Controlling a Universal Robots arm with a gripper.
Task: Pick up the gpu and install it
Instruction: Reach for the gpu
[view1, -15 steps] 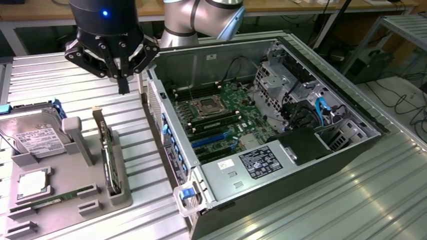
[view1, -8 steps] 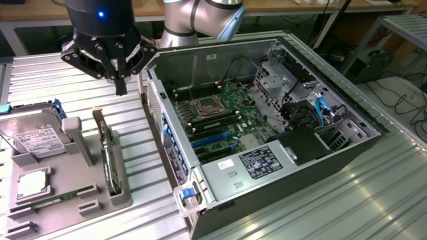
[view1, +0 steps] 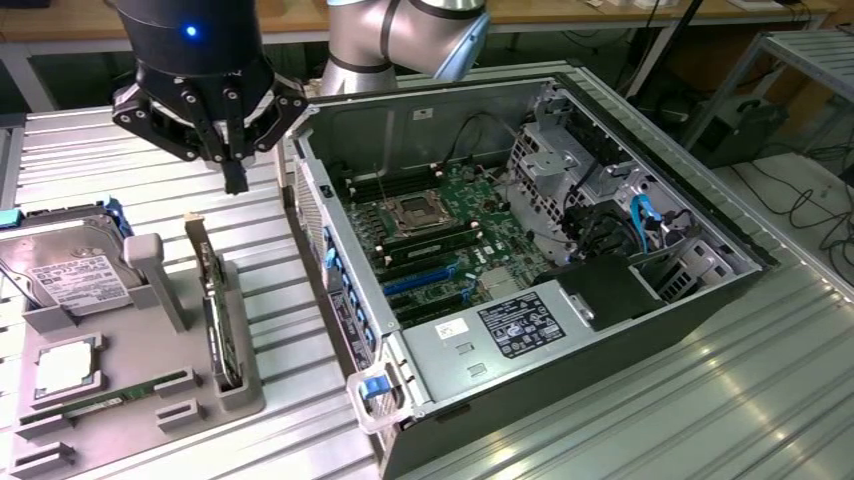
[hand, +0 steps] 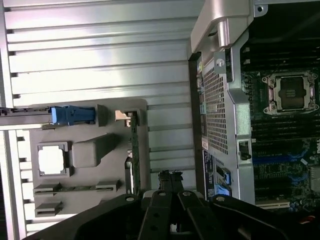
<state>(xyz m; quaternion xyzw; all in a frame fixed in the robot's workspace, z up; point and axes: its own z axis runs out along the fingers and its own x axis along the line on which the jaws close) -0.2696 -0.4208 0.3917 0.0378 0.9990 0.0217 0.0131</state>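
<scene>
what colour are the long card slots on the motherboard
One of the card slots is blue, clearest in the exterior view; the others are black or off-white.

Silver-grey arm (view1: 400, 40), black end effector (view1: 236, 172) with blue light (view1: 191, 31).

Strong light glared off the ribbed bench (hand: 100, 45), bleaching it almost white in the wrist view, while the claw (hand: 170, 182) showed as a dark silhouette and the computer case (view1: 387, 125) lay dim inside.

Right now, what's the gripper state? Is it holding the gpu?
Gripper: closed, holding nothing; the gpu stands on edge in the grey holder.
</scene>
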